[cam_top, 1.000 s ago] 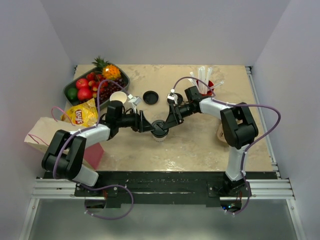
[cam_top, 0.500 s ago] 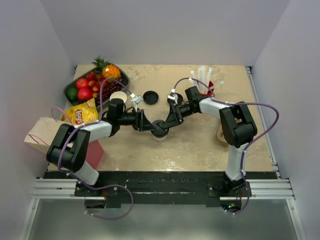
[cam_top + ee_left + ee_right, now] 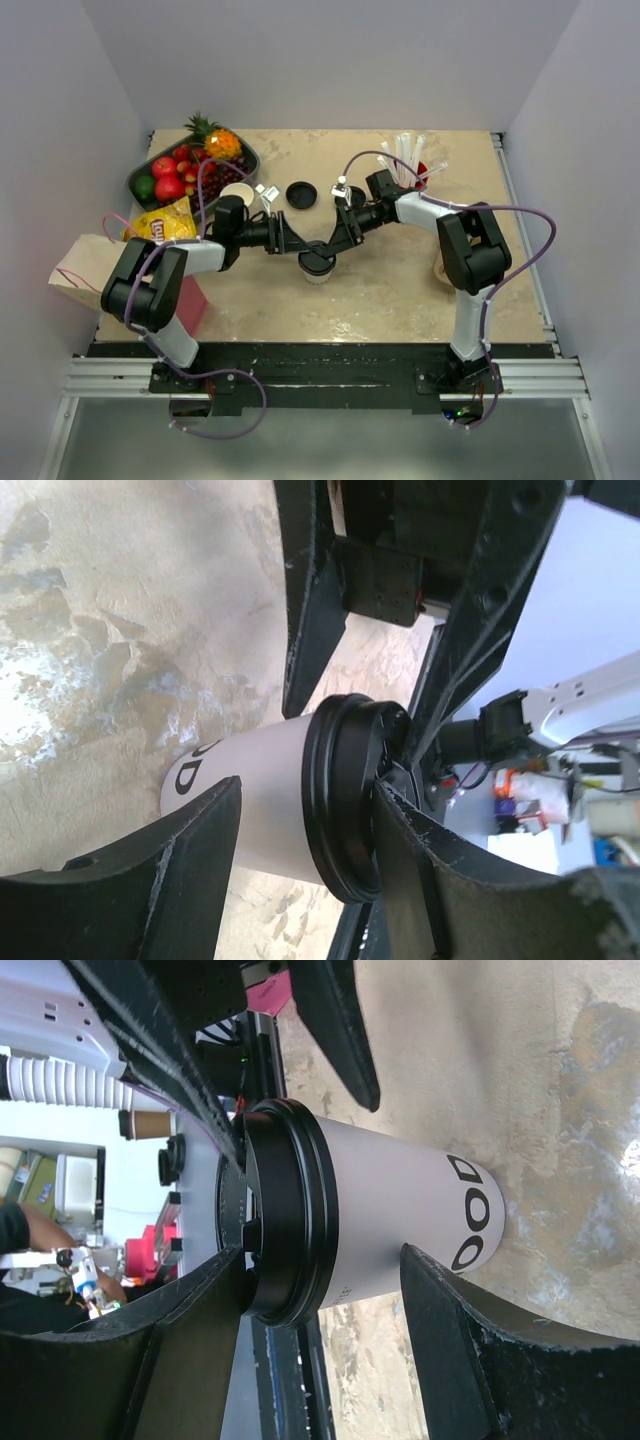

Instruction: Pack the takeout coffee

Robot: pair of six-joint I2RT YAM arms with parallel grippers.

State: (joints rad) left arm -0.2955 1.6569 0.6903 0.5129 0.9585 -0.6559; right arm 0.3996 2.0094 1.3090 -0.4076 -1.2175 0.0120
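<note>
On marbled table, seemingly past lidding: lidded cup between open, empty left gripper and right gripper; next, grip cup, lift toward paper bag

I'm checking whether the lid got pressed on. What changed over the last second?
The left gripper eased slightly toward the table's far side. The left gripper and right gripper now leave the white cup more exposed from above, and the left arm's elbow swung inward. The right gripper closed slightly, and both stay partly open. The cup, with its black lid on, and the loose lid stayed put.
</note>
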